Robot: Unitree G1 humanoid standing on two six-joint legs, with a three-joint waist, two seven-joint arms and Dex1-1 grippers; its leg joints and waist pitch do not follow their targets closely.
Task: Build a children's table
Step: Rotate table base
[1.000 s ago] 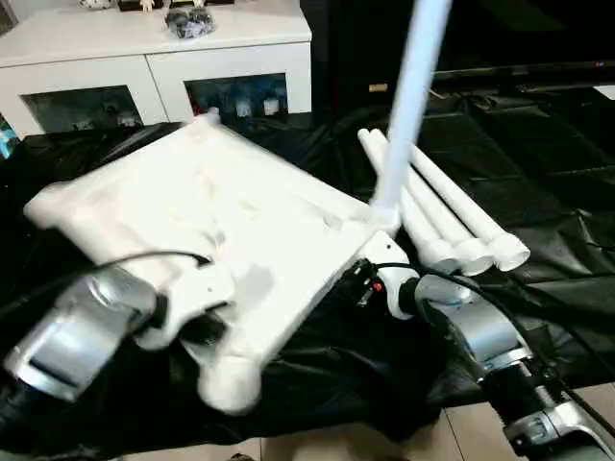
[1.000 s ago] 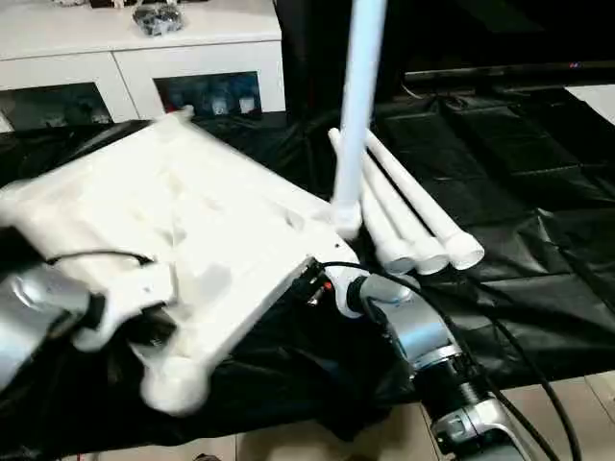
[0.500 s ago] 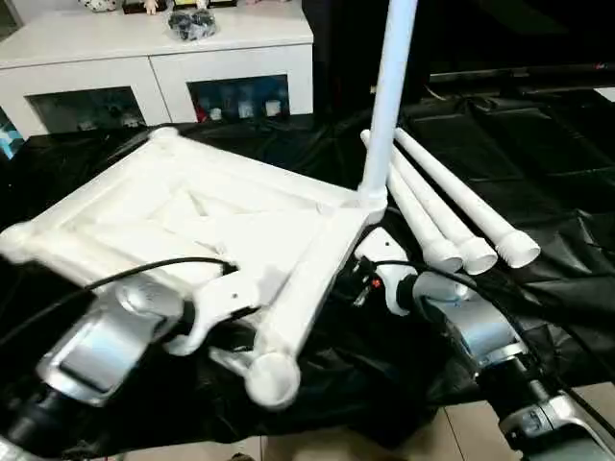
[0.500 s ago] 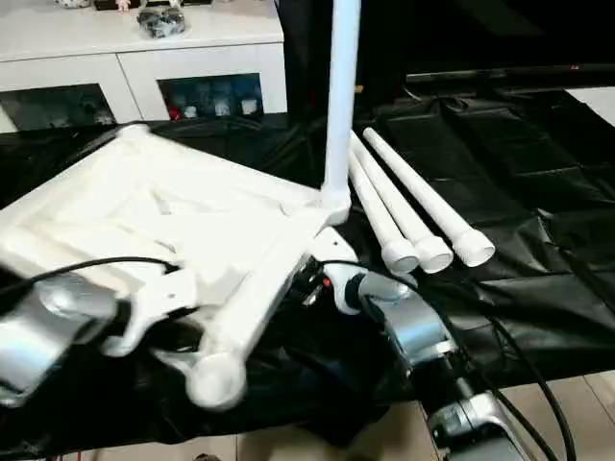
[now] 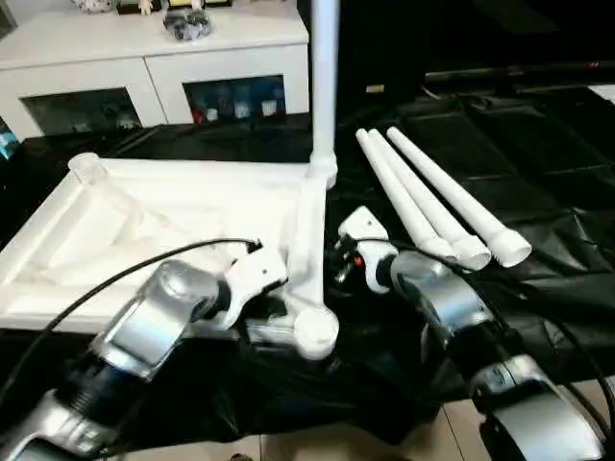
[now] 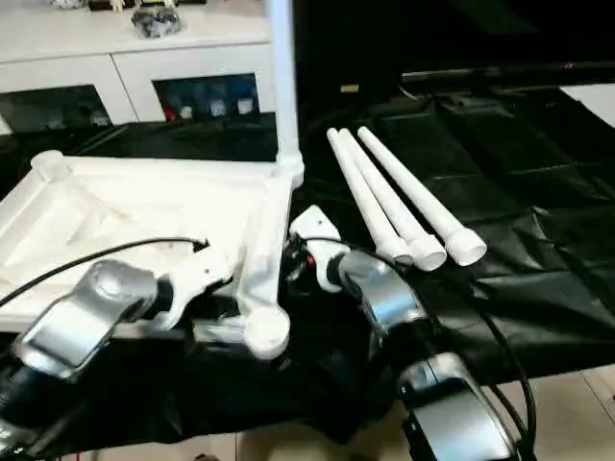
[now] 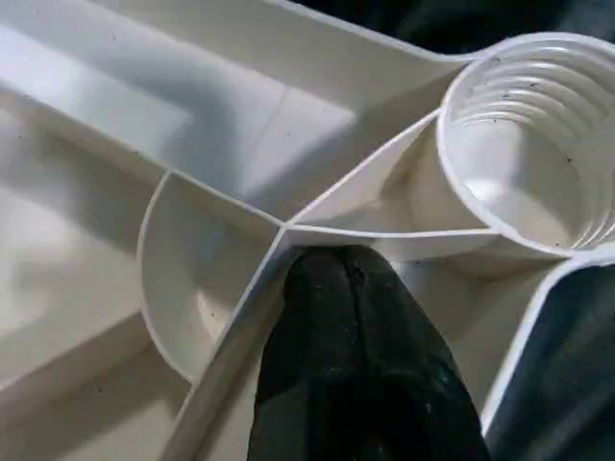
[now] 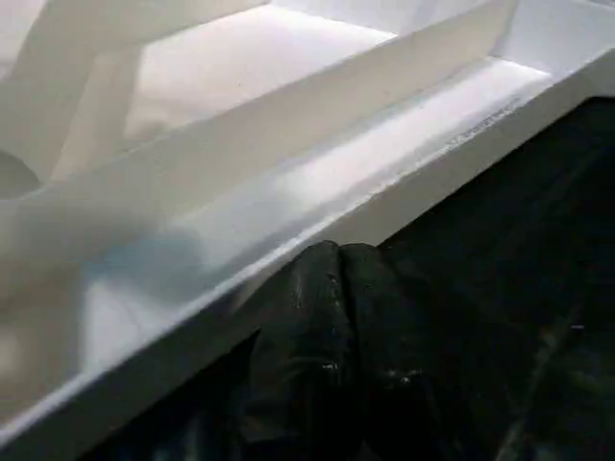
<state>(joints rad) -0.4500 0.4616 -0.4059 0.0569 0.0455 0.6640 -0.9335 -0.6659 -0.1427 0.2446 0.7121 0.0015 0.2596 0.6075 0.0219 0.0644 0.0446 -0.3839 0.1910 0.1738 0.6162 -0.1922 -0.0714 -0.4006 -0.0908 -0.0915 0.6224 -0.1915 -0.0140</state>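
The tabletop now lies flat, ribbed underside up, on the black sheet — a moment ago it was turned askew. One leg stands upright in its far right corner socket; three loose legs lie side by side just to its right. The left gripper has its fingers pressed together at a rib beside the near right corner socket. The right gripper — fingers together too — touches the tabletop's right rim.

Head eyes look down; wrist cameras hug the tabletop.
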